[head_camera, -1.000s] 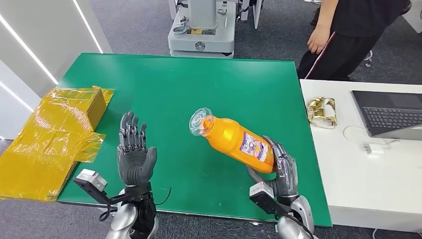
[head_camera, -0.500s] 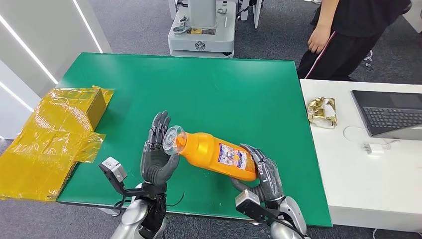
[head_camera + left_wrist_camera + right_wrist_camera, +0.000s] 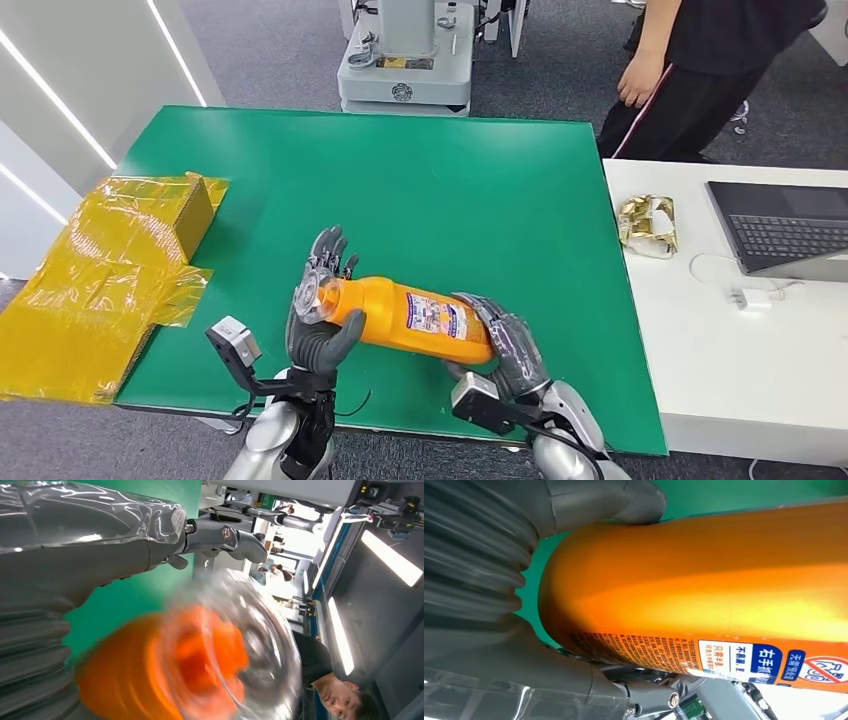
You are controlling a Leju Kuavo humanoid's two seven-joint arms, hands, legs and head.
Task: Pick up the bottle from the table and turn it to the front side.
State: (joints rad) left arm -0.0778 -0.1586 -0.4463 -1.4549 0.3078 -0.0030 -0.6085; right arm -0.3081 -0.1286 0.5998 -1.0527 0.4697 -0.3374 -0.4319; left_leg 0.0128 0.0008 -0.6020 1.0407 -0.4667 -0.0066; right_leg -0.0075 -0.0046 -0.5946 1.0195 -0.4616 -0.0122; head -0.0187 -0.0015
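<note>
Head view: the bottle (image 3: pixel 405 318) is lying sideways in the lower middle of the frame, lifted off the green tabletop (image 3: pixel 420 170). The right hand (image 3: pixel 500 340) is gripping its base; the left hand (image 3: pixel 318 310) is cupping the capped end, fingers spread. Pickup looks done, turning remains.

Left wrist view: the cap (image 3: pixel 240 650) is blurring.

Right wrist view: the label (image 3: pixel 744 662) is running off the frame's lower right.

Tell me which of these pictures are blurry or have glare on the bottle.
Head view: sharp and evenly lit, the bottle clear between the left hand and right hand. Left wrist view: the bottle's cap end is smeared and out of focus, with bright ceiling lights behind. Right wrist view: a broad bright sheen runs along the orange body, and the label text is still readable.
</note>
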